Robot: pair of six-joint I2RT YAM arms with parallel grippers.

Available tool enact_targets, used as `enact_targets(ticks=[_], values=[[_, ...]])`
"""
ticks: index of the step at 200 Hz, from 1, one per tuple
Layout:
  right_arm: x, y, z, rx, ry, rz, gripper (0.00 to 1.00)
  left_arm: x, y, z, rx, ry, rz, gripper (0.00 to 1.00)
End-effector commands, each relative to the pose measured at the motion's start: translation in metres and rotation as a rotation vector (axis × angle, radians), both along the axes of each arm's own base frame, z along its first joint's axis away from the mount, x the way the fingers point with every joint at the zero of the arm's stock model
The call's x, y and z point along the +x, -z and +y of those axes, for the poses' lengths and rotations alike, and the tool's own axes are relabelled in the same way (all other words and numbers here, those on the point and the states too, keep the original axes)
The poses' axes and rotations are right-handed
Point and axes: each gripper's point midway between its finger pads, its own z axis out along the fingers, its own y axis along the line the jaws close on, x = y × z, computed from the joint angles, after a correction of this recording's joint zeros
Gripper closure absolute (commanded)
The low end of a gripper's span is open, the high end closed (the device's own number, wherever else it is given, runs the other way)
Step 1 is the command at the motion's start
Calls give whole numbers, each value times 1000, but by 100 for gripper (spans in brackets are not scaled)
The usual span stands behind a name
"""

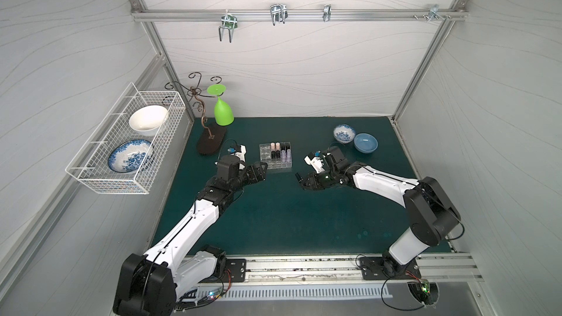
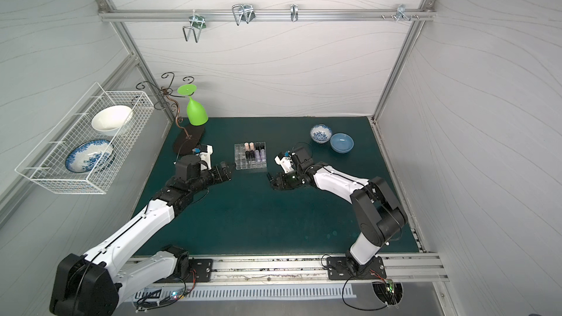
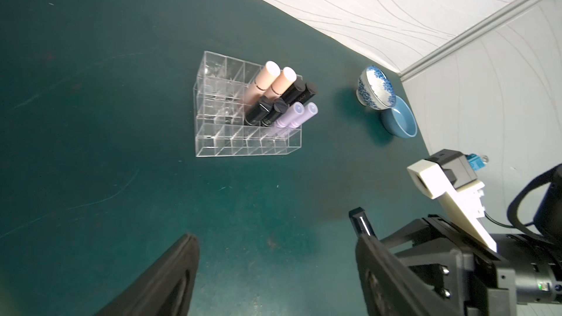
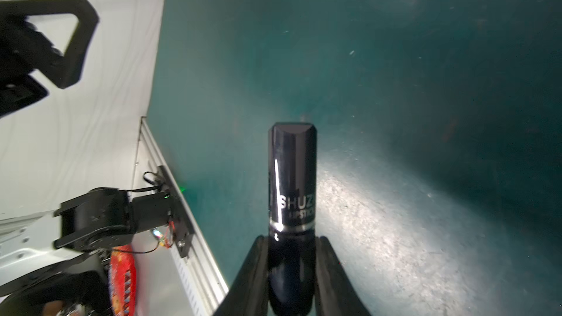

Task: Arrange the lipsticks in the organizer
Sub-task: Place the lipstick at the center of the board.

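The green worktop (image 1: 273,223) fills the floor of the cell, and a white wire basket (image 1: 106,181) hangs on the left wall with two dishes in it. Far right on the worktop sit a blue-patterned bowl (image 1: 344,133) and a plain blue bowl (image 1: 365,142), touching each other.

Centre stage, toward the far side, is the clear organizer (image 1: 278,165), standing flat on the worktop between the two arms. The left claw (image 1: 263,167) hovers just off its near-left corner, and the left wrist view shows it spread wide with nothing between the fingers (image 3: 188,256).

Over on the right, the right claw (image 1: 301,179) hangs near and to the right of the organizer, clear of it, and it is clamped on a glossy black lipstick (image 4: 292,183), cap end poking out toward the left.

Inside the organizer, eight tubes stand in the right-hand cells. There are two pink lipsticks (image 3: 267,82) in the far rows, four black lipsticks (image 3: 296,92) around the middle and two lilac lipsticks (image 3: 296,113) at the right. The cells on the left and the nearest row are bare.
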Motion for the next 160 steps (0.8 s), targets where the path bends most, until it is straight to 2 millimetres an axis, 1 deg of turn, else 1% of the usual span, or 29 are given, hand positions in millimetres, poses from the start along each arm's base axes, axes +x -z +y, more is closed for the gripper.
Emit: enact_targets(ticks=[1, 11, 21, 43, 51, 68, 81, 101, 121, 134, 160], values=[[12, 17, -15, -228, 37, -99, 74, 5, -12, -6, -37, 26, -46, 14], [13, 22, -18, -275, 42, -106, 74, 5, -13, -6, -36, 29, -48, 14], [12, 24, -16, -277, 35, -98, 74, 5, -13, -7, -40, 33, -47, 14], [9, 17, -8, -231, 16, -103, 74, 5, -13, -15, -64, 69, -44, 14], [8, 15, -6, -227, 10, -110, 74, 5, -15, -19, -79, 90, -44, 11], [8, 13, -9, -236, 6, -117, 74, 4, -21, -32, -131, 155, -48, 2], [4, 7, -7, -210, -10, -118, 74, 1, -30, -45, -186, 223, -59, 1], [-4, -14, 3, -117, -53, -131, 73, -7, -47, -64, -282, 344, -77, 1], [-18, -41, 11, 7, -109, -129, 73, -16, -63, -77, -351, 437, -95, 2], [-24, -55, 12, 67, -128, -119, 73, -22, -74, -80, -374, 474, -108, 4], [-38, -88, 15, 208, -168, -92, 72, -31, -94, -83, -402, 520, -138, 8]])
